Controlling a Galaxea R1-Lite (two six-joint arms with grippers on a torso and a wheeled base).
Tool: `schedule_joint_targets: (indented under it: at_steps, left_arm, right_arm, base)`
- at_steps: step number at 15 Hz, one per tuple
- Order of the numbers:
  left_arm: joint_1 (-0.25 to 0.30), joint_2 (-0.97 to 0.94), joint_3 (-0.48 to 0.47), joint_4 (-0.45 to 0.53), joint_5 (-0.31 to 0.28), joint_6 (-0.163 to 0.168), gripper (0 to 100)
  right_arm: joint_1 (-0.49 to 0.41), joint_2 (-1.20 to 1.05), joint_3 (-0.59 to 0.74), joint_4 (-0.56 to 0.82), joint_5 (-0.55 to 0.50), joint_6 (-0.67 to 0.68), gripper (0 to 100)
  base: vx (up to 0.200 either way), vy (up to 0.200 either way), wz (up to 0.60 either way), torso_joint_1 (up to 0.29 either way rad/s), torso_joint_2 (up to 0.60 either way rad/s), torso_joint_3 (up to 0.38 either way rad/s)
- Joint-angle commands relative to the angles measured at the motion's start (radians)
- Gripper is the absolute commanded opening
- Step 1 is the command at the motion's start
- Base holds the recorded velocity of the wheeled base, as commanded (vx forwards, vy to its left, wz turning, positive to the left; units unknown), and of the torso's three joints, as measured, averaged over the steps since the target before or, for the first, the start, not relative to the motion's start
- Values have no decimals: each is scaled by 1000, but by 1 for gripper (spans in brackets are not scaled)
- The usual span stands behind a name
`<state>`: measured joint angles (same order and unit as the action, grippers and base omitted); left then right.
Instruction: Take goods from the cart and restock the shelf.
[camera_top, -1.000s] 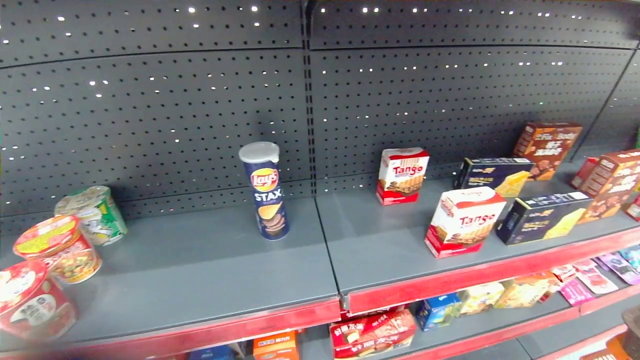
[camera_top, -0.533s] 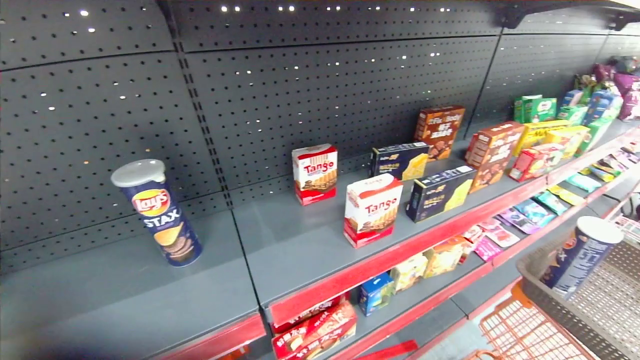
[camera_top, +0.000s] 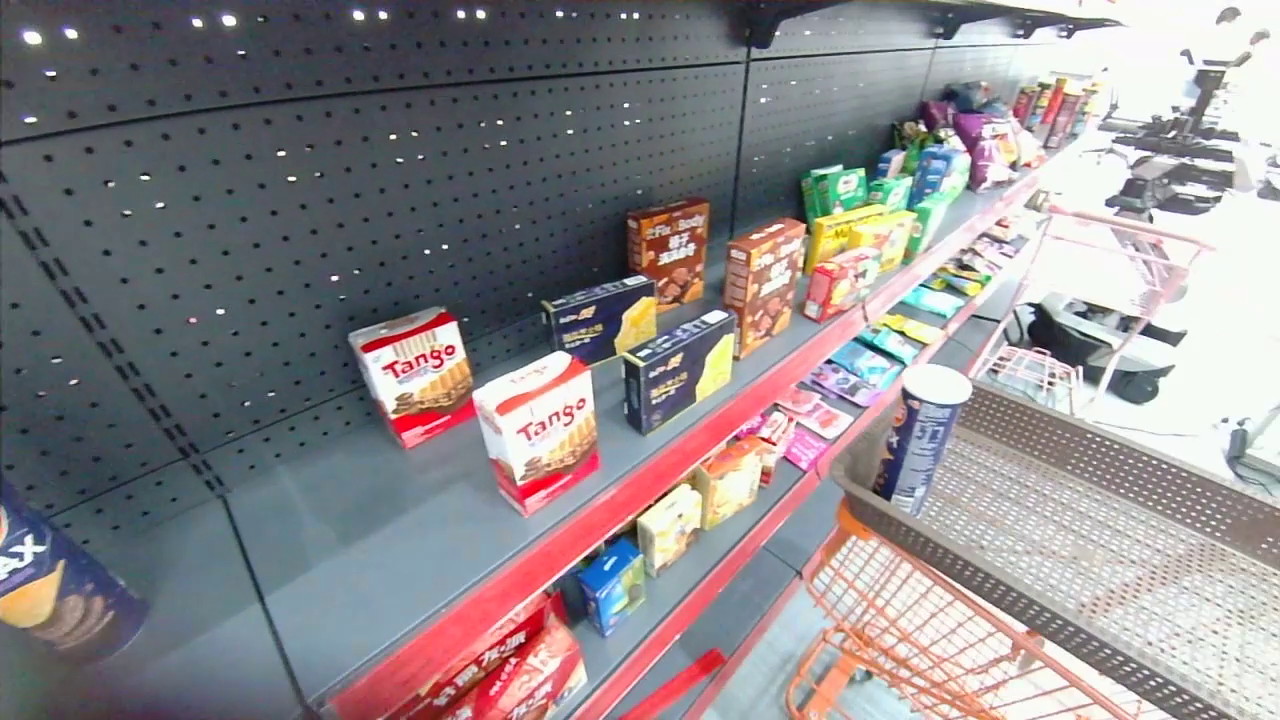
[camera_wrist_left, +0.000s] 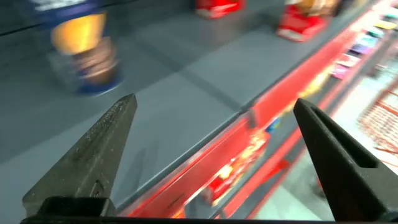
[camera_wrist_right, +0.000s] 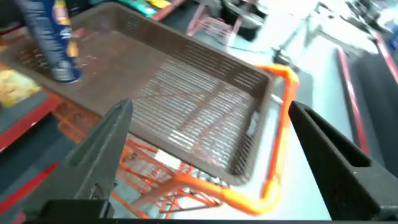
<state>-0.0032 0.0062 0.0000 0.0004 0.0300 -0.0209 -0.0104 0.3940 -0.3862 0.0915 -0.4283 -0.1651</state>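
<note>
Grey shop shelf (camera_top: 400, 520) with snack boxes (camera_top: 540, 430), cart (camera_top: 1120, 470) beside it.
A blue chip can (camera_top: 918, 440) stands in the cart at 3 o'clock; a second can (camera_top: 50, 600) stands on the shelf at 8 o'clock. The left jaws and right jaws gape wide, empty.

We find bold red lettering on the fronts of the two white-and-red cardboard boxes (camera_top: 416, 372) (camera_top: 540, 430) on the grey metal shelf (camera_top: 400, 520), and small pale print on the dark blue boxes (camera_top: 678, 370) and brown boxes (camera_top: 764, 285) farther along. Large white capitals, cut by the head view's left edge, mark the dark blue cylindrical can (camera_top: 50, 590) on the same shelf. Print on the blue tube (camera_top: 918, 440) in the mesh cart basket (camera_top: 1050, 520) is too small to read.
</note>
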Motion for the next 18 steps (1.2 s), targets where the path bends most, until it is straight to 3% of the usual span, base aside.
schedule_joint_targets:
  at_steps: [1,6,8,9,10,12,14,15,18]
  left_arm:
    - [0,1,0,0,1,-1,100]
    - [0,1,0,0,1,-1,100]
    - [0,1,0,0,1,-1,100]
    - [0,1,0,0,1,-1,100]
    - [0,1,0,0,1,-1,100]
    - [0,1,0,0,1,-1,100]
    - [0,1,0,0,1,-1,100]
    - [0,1,0,0,1,-1,100]
    - [0,1,0,0,1,-1,100]
  right_arm:
    - [1,-3,1,-1,2,12,100]
    - [-3,22,18,-3,10,59,100]
    - [-22,174,35,-10,-40,187,100]
    - [-22,174,35,-10,-40,187,100]
    - [-23,348,35,-24,-144,309,100]
    - [-34,450,27,-35,-148,342,100]
    - [-37,491,23,-78,-60,306,100]
    - [-36,497,29,-127,52,271,100]
    - [-56,543,23,-231,181,182,100]
  base:
    - [0,0,0,0,0,0]
    - [0,0,0,0,0,0]
    - [0,0,0,0,0,0]
    - [0,0,0,0,0,0]
    - [0,0,0,0,0,0]
    - [0,0,0,0,0,0]
    - [0,0,0,0,0,0]
    - [0,0,0,0,0,0]
    - [0,0,0,0,0,0]
